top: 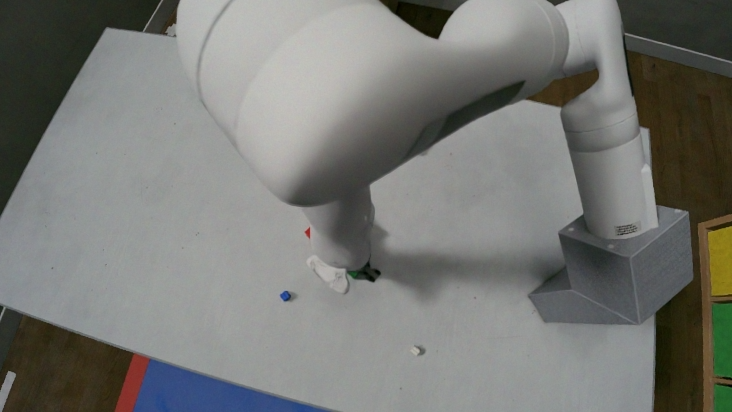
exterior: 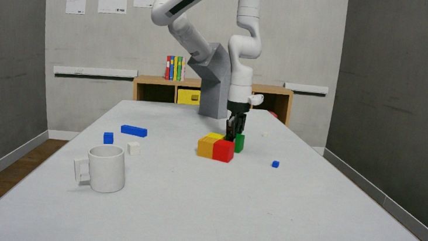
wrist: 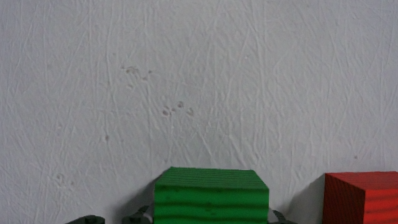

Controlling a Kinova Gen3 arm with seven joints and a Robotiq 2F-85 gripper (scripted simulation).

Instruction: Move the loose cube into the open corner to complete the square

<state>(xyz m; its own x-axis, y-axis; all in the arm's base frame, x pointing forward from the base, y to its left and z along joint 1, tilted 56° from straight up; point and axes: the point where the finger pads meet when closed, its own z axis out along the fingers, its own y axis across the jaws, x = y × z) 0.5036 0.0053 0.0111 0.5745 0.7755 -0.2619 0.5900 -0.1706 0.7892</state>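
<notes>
The green cube (wrist: 210, 197) and red cube (wrist: 361, 196) are showing a ridged, layered finish, kinda like painted wood with the grain showing. The table (exterior: 185, 191) is looking matt white with faint scratches and specks. The arm (exterior: 244, 47) is reading as smooth satin white plastic, its base block (top: 622, 266) as dull grey. The mug (exterior: 106, 167) is looking matt white, and the shelf (exterior: 155, 80) at upper centre like wood.
</notes>
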